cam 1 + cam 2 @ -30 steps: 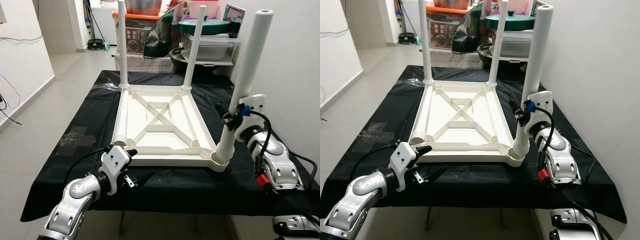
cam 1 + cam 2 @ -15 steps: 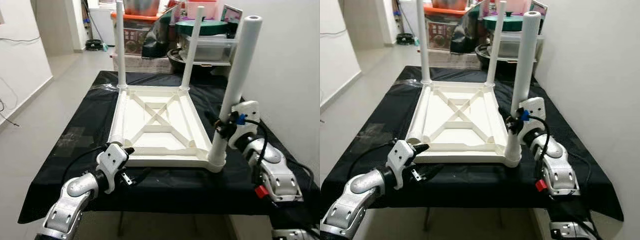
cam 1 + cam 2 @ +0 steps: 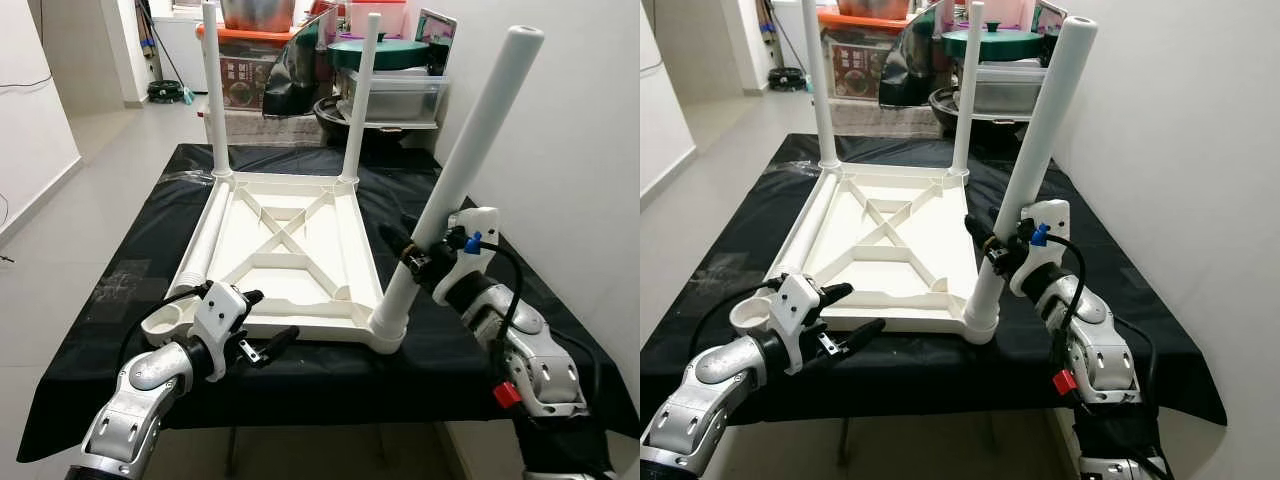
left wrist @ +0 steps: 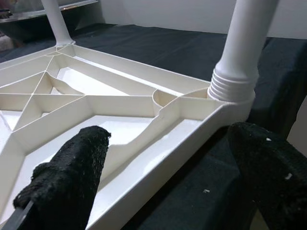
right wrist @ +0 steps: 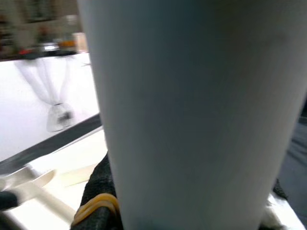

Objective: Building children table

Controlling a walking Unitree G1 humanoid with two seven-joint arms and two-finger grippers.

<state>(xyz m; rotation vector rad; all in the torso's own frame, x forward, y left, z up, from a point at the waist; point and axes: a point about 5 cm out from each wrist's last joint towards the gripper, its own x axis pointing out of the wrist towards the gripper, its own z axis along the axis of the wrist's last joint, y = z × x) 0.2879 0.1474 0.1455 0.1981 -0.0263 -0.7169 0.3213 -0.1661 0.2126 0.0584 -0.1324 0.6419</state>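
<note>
The white children's table top (image 3: 290, 245) lies upside down on the black-covered table (image 3: 110, 300). Two white legs (image 3: 212, 90) stand upright in its far corners. The near right leg (image 3: 455, 180) sits in its corner socket and leans to the right; my right gripper (image 3: 415, 255) is shut on its lower part. A fourth leg (image 3: 200, 235) lies along the top's left side. The near left socket (image 3: 165, 322) holds nothing. My left gripper (image 3: 265, 320) is open at the top's near edge, which shows between its fingers (image 4: 72, 177) in the left wrist view.
Plastic storage boxes (image 3: 395, 95), a green lid and pots stand crowded behind the table's far end. A white wall (image 3: 590, 150) runs close along the right. Open grey floor (image 3: 70, 200) lies to the left.
The camera has shifted. The near right leg now leans further to the right in my right gripper. My left gripper stays open at the near edge.
</note>
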